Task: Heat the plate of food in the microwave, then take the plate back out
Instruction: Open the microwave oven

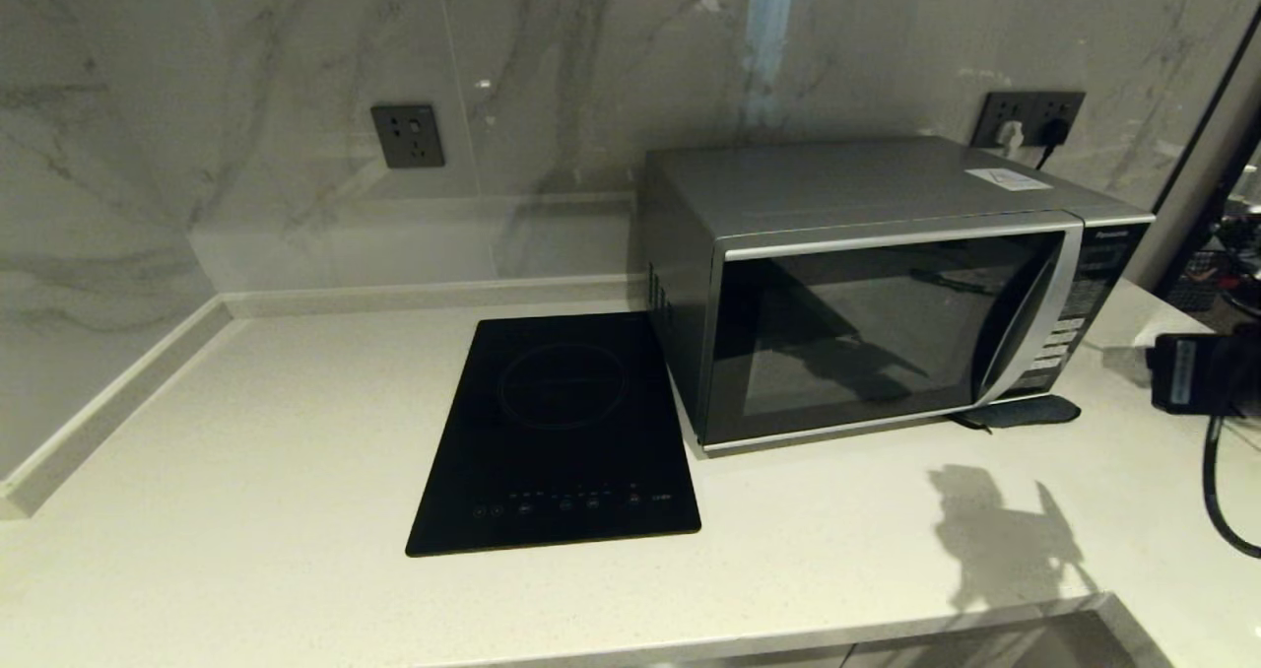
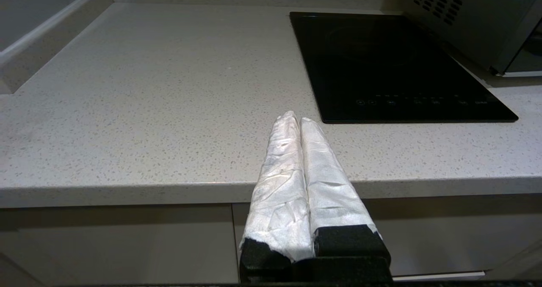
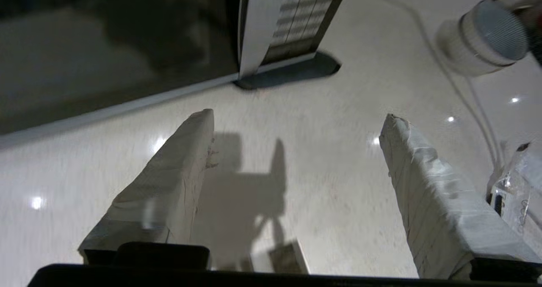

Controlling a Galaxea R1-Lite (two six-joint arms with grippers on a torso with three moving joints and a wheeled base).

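The right gripper (image 3: 296,122) hangs over the table (image 1: 296,432) with its fingers (image 3: 178,168) spread apart. Just ahead of the fingers stands the microwave (image 1: 867,284), door shut. The hob (image 1: 562,432) lies beside the microwave on the far side from the fingers. The left gripper (image 2: 295,118) hangs above the table's front edge, hob ahead.

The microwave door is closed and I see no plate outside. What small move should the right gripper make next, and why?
Probably raise the right gripper, open and empty over the counter, toward the microwave door handle: the door is shut and no plate is visible.
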